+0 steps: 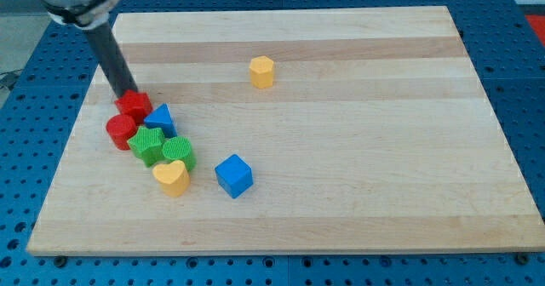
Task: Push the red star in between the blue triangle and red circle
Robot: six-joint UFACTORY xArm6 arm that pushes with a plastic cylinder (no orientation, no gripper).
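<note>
The red star (134, 105) lies at the view's left on the wooden board (341, 150). It touches the blue triangle (160, 118) on its right and the red circle (121, 131) just below it. My tip (124, 94) rests against the star's upper left edge. The rod slants up to the view's top left.
A green star (146, 145) and a green round block (179, 151) sit packed below the blue triangle. A yellow heart (172, 177) lies under them. A blue cube (233, 175) stands to their right. A yellow hexagon (262, 71) sits near the board's top middle.
</note>
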